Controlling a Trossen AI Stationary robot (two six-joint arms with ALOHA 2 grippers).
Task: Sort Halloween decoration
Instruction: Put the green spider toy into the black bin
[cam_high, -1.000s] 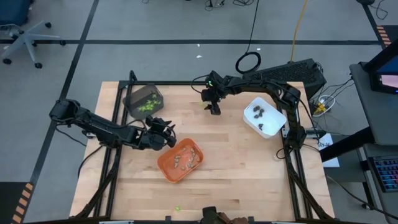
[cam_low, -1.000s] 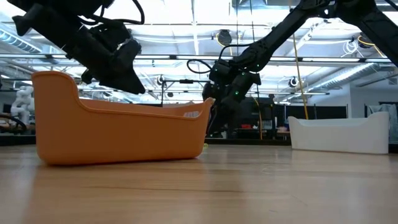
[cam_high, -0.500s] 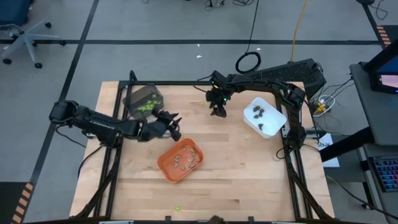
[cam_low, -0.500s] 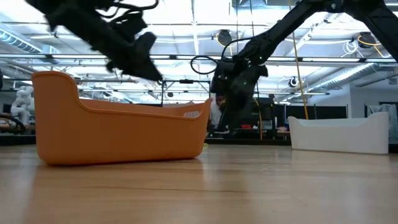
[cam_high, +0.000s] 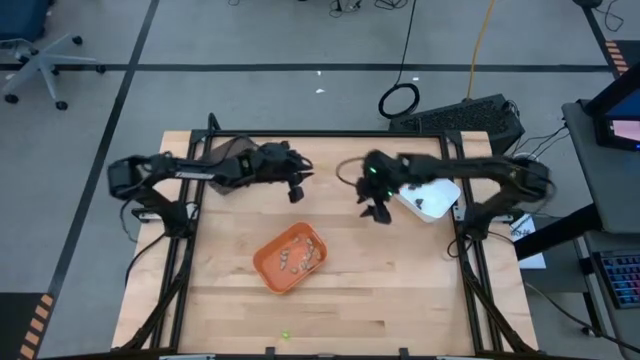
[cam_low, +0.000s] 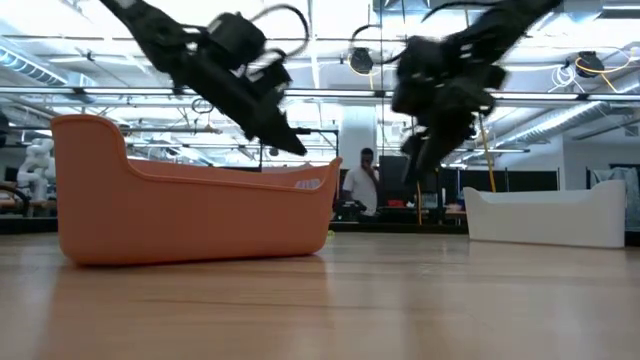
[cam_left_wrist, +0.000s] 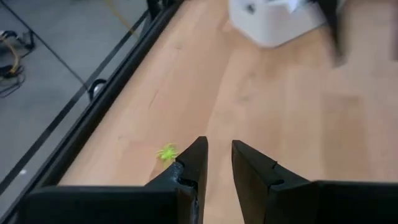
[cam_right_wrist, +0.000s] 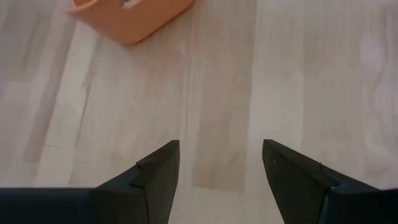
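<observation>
My left gripper (cam_high: 298, 190) (cam_left_wrist: 217, 155) hovers above the table's far middle. Its fingers stand a narrow gap apart with nothing between them. A lime-green piece (cam_left_wrist: 166, 152) lies on the wood just beside its fingertips, near the far edge. My right gripper (cam_high: 378, 212) (cam_right_wrist: 221, 155) hangs wide open and empty over bare wood, beside the white tray (cam_high: 432, 192). That tray holds dark brown pieces (cam_high: 420, 203). The orange tray (cam_high: 290, 257) holds tan-grey pieces (cam_high: 297, 256). Another lime-green piece (cam_high: 286, 335) lies near the front edge.
The dark grey tray (cam_high: 228, 152) sits at the far left, mostly under my left arm. Black frame rails (cam_high: 190, 240) run along the table's sides. A person (cam_low: 363, 185) stands in the room behind. Bare wood lies between the orange tray and the front edge.
My left gripper has swung from beside the orange tray's left end toward the far edge and the right, rolling as it went. My right gripper has pulled back from the far middle toward the near side and the right, ending beside the white tray.
</observation>
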